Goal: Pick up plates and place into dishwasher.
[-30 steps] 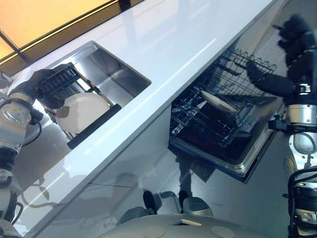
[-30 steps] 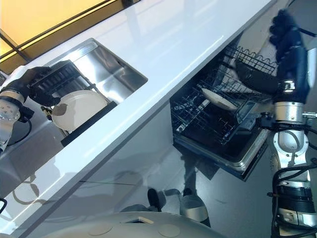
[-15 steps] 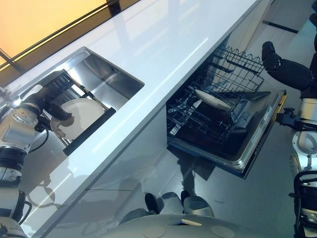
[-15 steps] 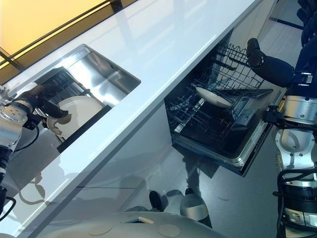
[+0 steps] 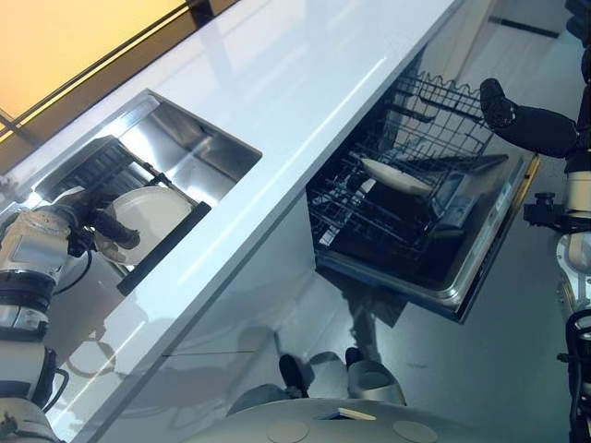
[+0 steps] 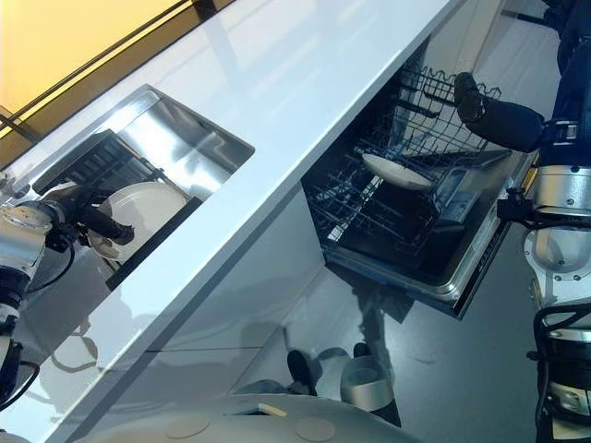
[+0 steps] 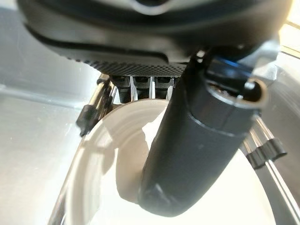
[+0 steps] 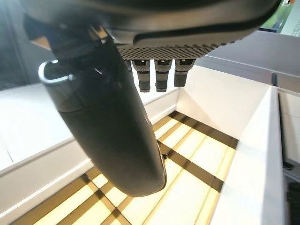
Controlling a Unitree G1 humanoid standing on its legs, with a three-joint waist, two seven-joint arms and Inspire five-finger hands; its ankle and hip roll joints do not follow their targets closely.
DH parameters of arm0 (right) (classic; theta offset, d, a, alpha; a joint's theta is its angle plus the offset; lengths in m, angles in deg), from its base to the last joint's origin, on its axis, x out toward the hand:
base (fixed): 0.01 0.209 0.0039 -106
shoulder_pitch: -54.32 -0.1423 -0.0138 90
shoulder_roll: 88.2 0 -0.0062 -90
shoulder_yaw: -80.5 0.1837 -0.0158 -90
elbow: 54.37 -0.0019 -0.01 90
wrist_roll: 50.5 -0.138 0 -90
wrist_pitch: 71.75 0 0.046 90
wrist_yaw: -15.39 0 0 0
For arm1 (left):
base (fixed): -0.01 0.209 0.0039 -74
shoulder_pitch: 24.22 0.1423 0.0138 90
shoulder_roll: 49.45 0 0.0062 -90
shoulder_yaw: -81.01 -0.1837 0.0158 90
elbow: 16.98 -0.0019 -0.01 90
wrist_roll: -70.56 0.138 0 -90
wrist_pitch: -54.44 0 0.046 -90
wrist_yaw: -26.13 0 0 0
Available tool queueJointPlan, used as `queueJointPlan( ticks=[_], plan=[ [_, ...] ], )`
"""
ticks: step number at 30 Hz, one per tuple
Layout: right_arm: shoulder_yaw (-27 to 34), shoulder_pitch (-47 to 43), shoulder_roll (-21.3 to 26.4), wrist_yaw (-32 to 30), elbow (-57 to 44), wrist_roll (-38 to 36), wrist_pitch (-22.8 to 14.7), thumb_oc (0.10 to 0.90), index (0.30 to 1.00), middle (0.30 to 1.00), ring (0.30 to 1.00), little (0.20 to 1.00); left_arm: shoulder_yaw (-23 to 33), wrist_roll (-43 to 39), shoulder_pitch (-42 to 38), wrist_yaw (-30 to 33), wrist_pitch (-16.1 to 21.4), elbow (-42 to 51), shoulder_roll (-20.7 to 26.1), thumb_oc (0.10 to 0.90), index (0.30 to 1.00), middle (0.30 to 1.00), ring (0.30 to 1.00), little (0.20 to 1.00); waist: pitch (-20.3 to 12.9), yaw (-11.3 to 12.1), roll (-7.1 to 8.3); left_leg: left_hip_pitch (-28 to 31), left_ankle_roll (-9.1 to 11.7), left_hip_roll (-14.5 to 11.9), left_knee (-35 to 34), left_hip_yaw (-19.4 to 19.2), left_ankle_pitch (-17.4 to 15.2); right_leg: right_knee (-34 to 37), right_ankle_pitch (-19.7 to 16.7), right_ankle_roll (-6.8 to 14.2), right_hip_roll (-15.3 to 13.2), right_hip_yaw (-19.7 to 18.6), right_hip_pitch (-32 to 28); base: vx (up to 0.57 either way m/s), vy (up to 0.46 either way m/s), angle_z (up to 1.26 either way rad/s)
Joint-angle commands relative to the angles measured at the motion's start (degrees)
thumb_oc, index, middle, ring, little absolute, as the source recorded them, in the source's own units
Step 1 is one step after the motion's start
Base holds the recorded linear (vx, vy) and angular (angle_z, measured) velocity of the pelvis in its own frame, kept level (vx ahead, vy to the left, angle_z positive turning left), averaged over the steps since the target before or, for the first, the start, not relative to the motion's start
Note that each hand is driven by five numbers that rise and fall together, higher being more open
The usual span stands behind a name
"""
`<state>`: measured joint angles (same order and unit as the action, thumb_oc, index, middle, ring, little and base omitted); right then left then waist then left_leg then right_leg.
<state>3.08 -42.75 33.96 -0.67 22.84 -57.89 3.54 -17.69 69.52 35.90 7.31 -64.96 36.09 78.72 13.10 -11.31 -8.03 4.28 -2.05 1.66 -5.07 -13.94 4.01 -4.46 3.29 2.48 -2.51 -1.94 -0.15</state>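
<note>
— Since a second ago my left robot hand point(image 5: 102, 224) has slid off the dish rack point(image 5: 92, 166) top onto the plate point(image 5: 152, 210) standing in it, in the sink point(image 5: 199, 152).

— Gripping it?

— Thumb lies across its face, fingers behind the rim; I judge it not yet pinched. My right robot hand point(image 6: 494, 115) hangs relaxed, empty, over the dishwasher point(image 5: 420, 221), higher than before.

— Risk?

— Once pinched, the glazed ware could slip and strike the tabletop point(image 5: 305, 83), or snag the wires.

— Already loaded?

— One other plate point(image 5: 395, 175), lower rack.
</note>
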Motion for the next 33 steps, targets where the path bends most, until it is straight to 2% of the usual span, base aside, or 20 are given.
queueJointPlan(
  ticks=[1,5,7,8,11,16,22,28,33],
  plan=[
    [1.90,-10.15,3.49,-2.55,-4.00,2.23,-3.47,0.800,0.900,0.900,0.900,0.900,0.55,-9.70,-3.75,-0.15,0.62,-3.52,-1.09,0.100,0.300,0.300,0.300,0.200,-0.69,-0.65,2.38,-2.37,-1.47,6.32,7.00,1.87,-9.60,-3.19,-1.59,5.35,-0.21,0.84,6.25,-0.05,0.065,-0.20],
    [2.74,-9.38,3.81,-2.23,-3.72,1.41,-3.58,0.800,0.900,0.900,0.900,0.900,2.14,-15.74,-2.32,0.15,5.52,-0.82,-1.70,0.100,0.300,0.300,0.300,0.200,-0.09,-0.84,2.08,-2.72,-1.25,6.30,6.79,1.74,-9.34,-3.13,-1.65,5.52,-0.18,0.40,6.58,-0.02,0.022,-0.10],
    [3.53,-8.08,3.46,-1.89,-3.76,0.58,-3.60,0.800,0.900,0.900,0.900,0.900,3.77,-21.55,-2.08,3.14,10.36,2.64,-1.67,0.100,0.300,0.300,0.300,0.200,-0.16,-0.75,1.98,-2.60,-1.04,6.26,6.61,1.82,-9.23,-2.92,-1.57,5.55,-0.25,0.44,6.24,0.00,0.000,0.00],
    [3.89,-7.51,3.27,-1.63,-3.74,0.21,-3.72,0.800,0.900,0.900,0.900,0.900,4.46,-23.69,-2.04,4.18,11.63,4.10,-1.67,0.100,0.300,0.300,0.300,0.200,-0.26,-0.70,1.97,-2.45,-0.99,6.24,6.52,1.86,-9.20,-2.86,-1.52,5.53,-0.27,0.53,6.05,0.01,-0.022,0.03],
    [5.03,-5.34,1.70,-0.58,-3.46,-0.43,-4.50,0.800,0.900,0.900,0.900,0.900,7.42,-25.20,-2.52,11.87,16.26,11.12,-1.58,0.100,0.300,0.300,0.300,0.200,-1.05,-0.25,2.02,-1.85,-0.83,6.17,6.33,2.02,-9.17,-2.68,-1.26,5.33,-0.42,1.19,5.14,0.01,-0.033,0.06],
    [4.95,-4.12,-0.21,-0.25,-2.92,-0.80,-4.67,0.800,0.900,0.900,0.900,0.900,9.47,-25.41,-2.47,15.60,18.77,18.81,-0.84,0.100,0.300,0.300,0.300,0.200,-2.24,0.87,2.28,-1.15,-0.79,6.18,6.04,2.84,-9.10,-2.61,-0.81,4.80,-0.46,2.24,4.08,-0.01,-0.047,0.15],
    [4.01,-3.27,-2.97,0.98,-2.61,-2.36,-5.18,0.800,0.900,0.900,0.900,0.900,12.24,-30.47,1.82,14.53,19.68,29.58,-1.22,0.100,0.300,0.300,0.300,0.200,-3.87,2.83,2.66,0.52,-0.63,5.85,4.78,4.22,-8.94,-1.31,-0.38,4.22,-0.04,3.62,1.67,-0.05,-0.072,0.17],
    [2.22,-4.14,-4.28,1.43,-2.65,-2.05,-5.56,0.800,0.900,0.900,0.900,0.900,15.24,-29.25,6.99,12.28,21.18,35.52,-1.25,0.100,0.300,0.300,0.300,0.200,-5.31,5.41,3.82,1.39,-0.39,5.18,3.83,5.99,-8.54,0.34,-0.34,3.64,0.54,5.10,-0.48,-0.08,-0.108,0.13],
    [0.66,-5.68,-4.75,1.58,-2.42,-3.06,-5.57,0.800,0.900,0.900,0.900,0.900,17.84,-27.66,10.25,13.26,23.30,38.50,-1.09,0.100,0.300,0.300,0.300,0.200,-6.29,7.47,4.83,1.45,-0.09,4.71,3.22,7.38,-7.69,1.62,-0.97,3.15,0.94,6.35,-1.55,-0.10,-0.102,0.15]
  ],
)
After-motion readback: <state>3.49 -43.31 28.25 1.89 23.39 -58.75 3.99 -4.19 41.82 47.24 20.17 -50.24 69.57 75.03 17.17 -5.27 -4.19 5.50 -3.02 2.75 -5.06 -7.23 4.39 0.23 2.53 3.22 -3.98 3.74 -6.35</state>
